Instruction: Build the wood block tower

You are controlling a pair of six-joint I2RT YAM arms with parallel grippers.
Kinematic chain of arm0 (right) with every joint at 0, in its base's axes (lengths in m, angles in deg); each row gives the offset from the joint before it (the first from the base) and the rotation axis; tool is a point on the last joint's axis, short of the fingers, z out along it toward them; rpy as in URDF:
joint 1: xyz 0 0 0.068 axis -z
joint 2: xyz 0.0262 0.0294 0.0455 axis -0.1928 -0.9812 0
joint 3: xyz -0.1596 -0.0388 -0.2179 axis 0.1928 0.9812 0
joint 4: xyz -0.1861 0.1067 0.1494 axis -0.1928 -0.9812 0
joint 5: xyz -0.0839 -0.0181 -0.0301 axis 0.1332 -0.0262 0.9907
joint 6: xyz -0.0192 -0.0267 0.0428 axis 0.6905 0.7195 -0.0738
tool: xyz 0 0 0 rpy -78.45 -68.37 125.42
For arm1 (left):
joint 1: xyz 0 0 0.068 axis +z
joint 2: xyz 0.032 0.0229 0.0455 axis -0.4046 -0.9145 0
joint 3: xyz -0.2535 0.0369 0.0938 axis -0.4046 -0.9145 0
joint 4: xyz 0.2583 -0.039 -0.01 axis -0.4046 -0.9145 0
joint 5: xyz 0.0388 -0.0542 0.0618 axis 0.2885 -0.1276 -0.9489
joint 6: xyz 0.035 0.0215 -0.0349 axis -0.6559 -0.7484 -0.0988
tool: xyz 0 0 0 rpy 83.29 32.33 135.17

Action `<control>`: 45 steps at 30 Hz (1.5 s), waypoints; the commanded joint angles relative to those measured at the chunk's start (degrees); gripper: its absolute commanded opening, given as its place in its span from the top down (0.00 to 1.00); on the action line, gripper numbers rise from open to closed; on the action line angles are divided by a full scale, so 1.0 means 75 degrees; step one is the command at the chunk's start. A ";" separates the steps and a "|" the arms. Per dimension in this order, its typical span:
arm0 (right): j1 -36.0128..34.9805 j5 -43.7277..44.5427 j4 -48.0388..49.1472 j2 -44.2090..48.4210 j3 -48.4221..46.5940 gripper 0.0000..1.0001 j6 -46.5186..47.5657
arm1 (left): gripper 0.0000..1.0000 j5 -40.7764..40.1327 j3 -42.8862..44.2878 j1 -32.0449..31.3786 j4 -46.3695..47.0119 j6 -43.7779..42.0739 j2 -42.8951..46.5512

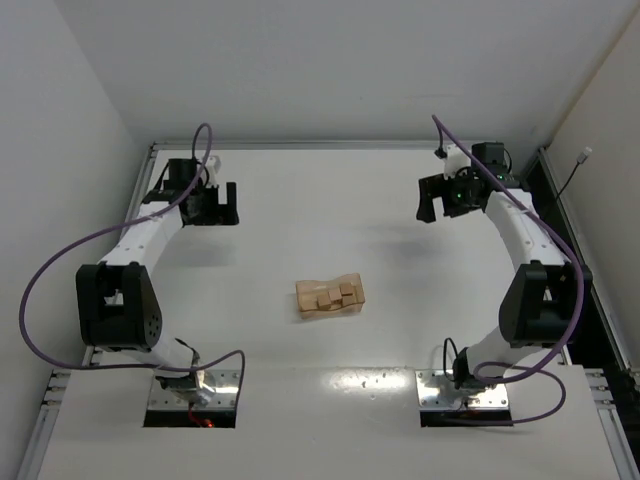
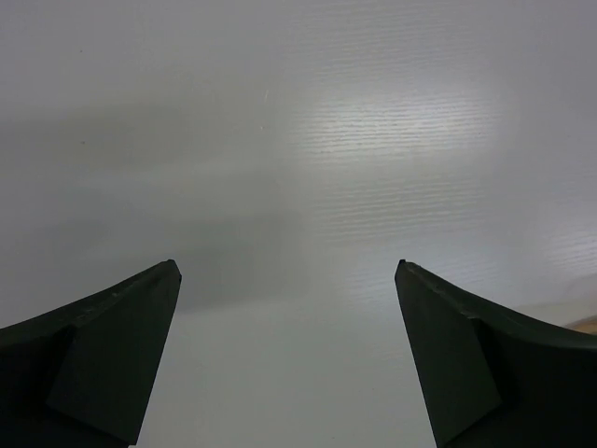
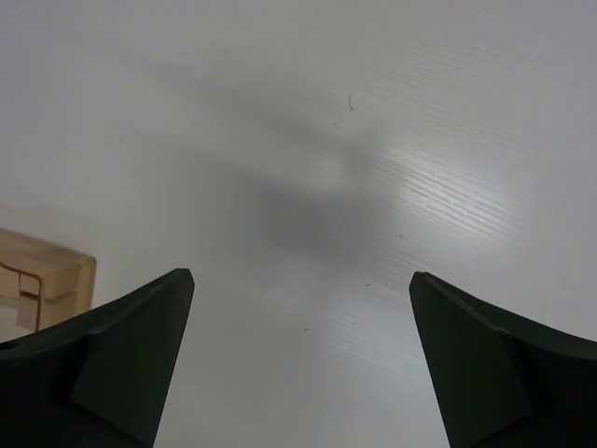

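Note:
Several small tan wooden cubes (image 1: 336, 295) lie loose inside a translucent tan tray (image 1: 305, 298) at the middle of the white table; no column stands. The tray's corner, with cubes (image 3: 58, 277) behind its wall, shows at the left edge of the right wrist view (image 3: 82, 263). My left gripper (image 1: 215, 212) is open and empty at the far left, well away from the tray; its wrist view (image 2: 287, 266) shows bare table between the jaws. My right gripper (image 1: 437, 206) is open and empty at the far right, also shown over bare table (image 3: 300, 273).
White walls enclose the table on the left, back and right. A dark rail with a cable (image 1: 572, 180) runs along the right edge. The arm bases (image 1: 190, 385) sit at the near edge.

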 commanded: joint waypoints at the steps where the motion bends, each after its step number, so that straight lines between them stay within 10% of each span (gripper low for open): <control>1: -0.0099 -0.0511 -0.0001 0.0058 -0.0232 0.00 0.0155 | 0.00 0.0015 0.0192 -0.0151 0.0317 -0.0119 0.0325; 19: -0.5640 0.0354 0.0197 0.1488 0.1595 0.49 0.2910 | 0.00 0.0145 0.0274 -0.0151 -0.0467 -0.0800 0.1041; 45: -0.5829 0.0237 0.1277 -0.1101 0.1209 0.56 0.3847 | 0.00 -0.0242 0.0204 -0.0151 -0.0538 -0.0729 0.0889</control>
